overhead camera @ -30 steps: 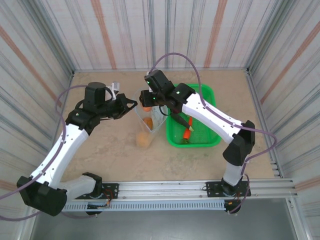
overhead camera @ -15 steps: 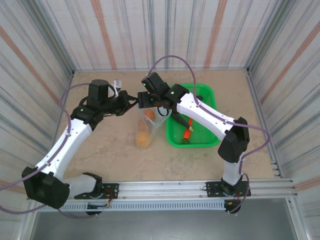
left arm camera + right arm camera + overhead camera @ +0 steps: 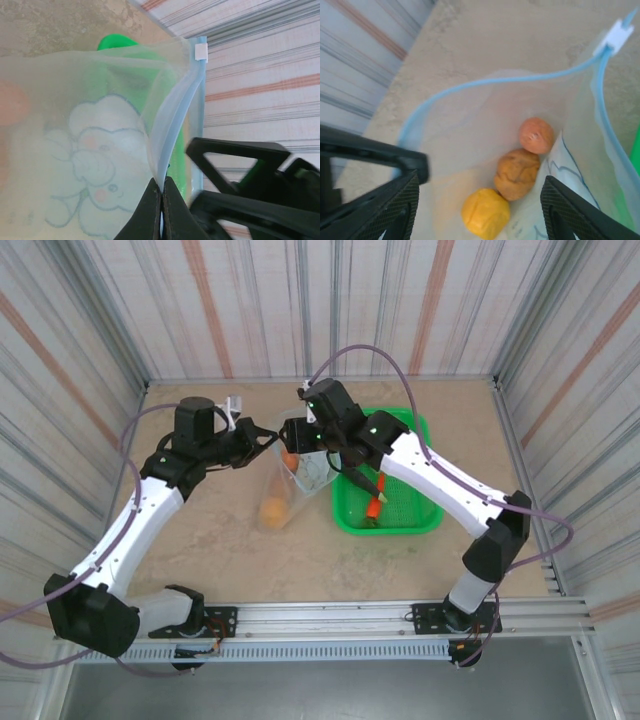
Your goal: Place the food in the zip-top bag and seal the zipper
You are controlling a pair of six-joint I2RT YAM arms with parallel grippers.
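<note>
Left gripper point(image 3: 161, 202) has its jaws pinched tight on the light blue zipper point(image 3: 172, 112), so the zip-top bag point(image 3: 90, 145) gapes open just beside the green basket point(image 3: 400, 522). Right gripper point(image 3: 480, 200) hangs over the mouth, jaws spread wide, empty. Inside the bag: orange piece point(image 3: 536, 135), brownish piece point(image 3: 516, 173), yellow piece point(image 3: 485, 214).

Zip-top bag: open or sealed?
Open. In the right wrist view, on the zip-top bag the zipper strips bow wide apart over three food pieces inside. The left gripper pinches one strip.

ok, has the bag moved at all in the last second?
Yes. In the top view the lower end of the zip-top bag, with the orange piece inside it, has swung left, farther from the green basket.
</note>
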